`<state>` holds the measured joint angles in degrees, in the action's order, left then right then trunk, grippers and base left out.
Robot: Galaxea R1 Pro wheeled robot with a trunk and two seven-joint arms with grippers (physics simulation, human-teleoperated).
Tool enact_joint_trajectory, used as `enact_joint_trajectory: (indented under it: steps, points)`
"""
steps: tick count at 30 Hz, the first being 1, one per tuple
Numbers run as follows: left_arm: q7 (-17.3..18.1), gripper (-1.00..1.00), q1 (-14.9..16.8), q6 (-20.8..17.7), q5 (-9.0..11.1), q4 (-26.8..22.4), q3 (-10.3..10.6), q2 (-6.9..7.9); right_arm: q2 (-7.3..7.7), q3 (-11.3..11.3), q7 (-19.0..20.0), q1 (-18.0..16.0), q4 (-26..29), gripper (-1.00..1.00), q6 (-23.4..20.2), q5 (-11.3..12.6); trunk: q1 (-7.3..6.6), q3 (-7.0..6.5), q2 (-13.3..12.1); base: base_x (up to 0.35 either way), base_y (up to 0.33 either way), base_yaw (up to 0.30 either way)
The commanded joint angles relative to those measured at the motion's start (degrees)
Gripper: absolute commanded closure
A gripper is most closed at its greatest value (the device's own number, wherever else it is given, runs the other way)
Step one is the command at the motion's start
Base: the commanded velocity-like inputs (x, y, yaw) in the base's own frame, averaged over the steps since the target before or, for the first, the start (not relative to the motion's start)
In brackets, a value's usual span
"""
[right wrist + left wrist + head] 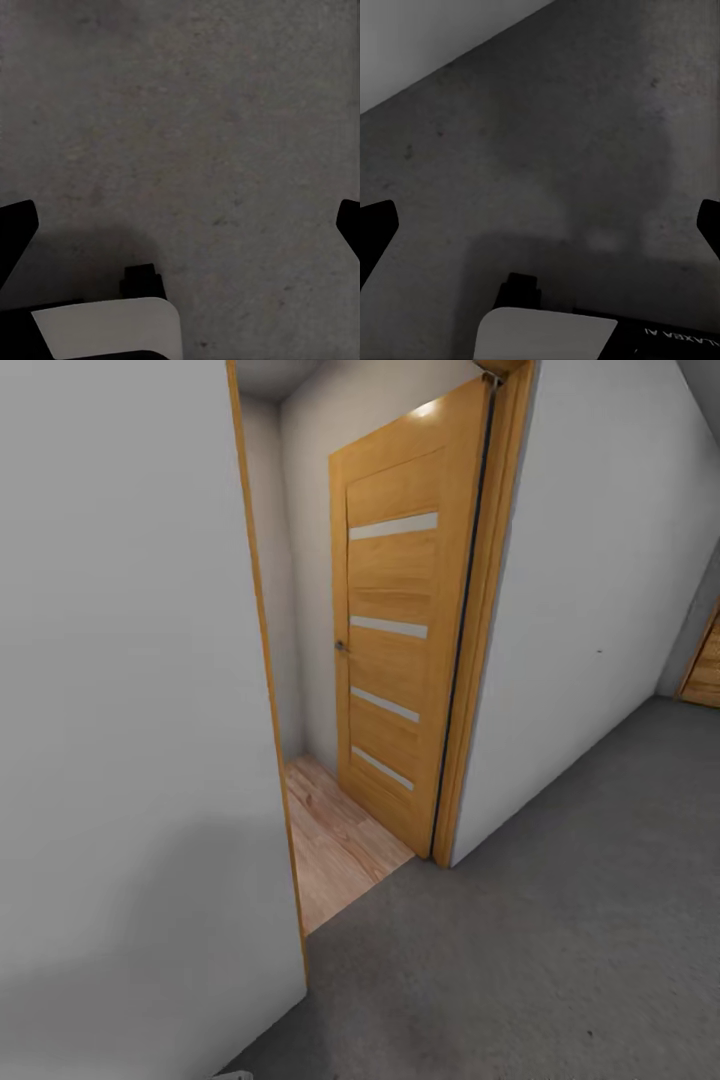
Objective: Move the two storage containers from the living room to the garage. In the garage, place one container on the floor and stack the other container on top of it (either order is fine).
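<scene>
The rough dark grey concrete floor (560, 960) meets an open orange wooden door (400, 630). Both the left gripper (540, 225) and the right gripper (180, 225) hang apart, empty.

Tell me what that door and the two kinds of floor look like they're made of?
The door looks like honey-coloured wood veneer with a slight sheen, set with pale strips that may be frosted glass. The floor beyond the doorway looks like light wood planks. The grey floor looks like rough, mottled matte concrete.
</scene>
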<state>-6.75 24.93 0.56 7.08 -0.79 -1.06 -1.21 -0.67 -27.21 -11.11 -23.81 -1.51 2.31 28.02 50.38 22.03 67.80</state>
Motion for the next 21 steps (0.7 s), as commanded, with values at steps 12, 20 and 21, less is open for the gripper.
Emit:
enact_joint_trajectory:
  steps: [12,20,21]
  points:
    - [-0.1,-1.00,0.0,0.1,0.5,0.0,-0.1,-0.02,-0.37,-0.5,-0.1,-0.1,-0.2,-1.00,0.2,0.5,0.00,0.04,0.0,0.000,0.000,-0.152]
    - [-0.1,-1.00,0.0,0.1,0.5,0.0,-0.1,-0.02,-0.30,-0.5,-0.1,-0.1,-0.2,-1.00,0.2,0.5,0.00,0.04,0.0,0.000,0.000,-0.280]
    - [-0.1,-1.00,0.0,0.1,0.5,0.0,-0.1,-0.02,-0.30,-0.5,-0.1,-0.1,-0.2,-1.00,0.2,0.5,0.00,0.04,0.0,0.000,0.000,-0.282]
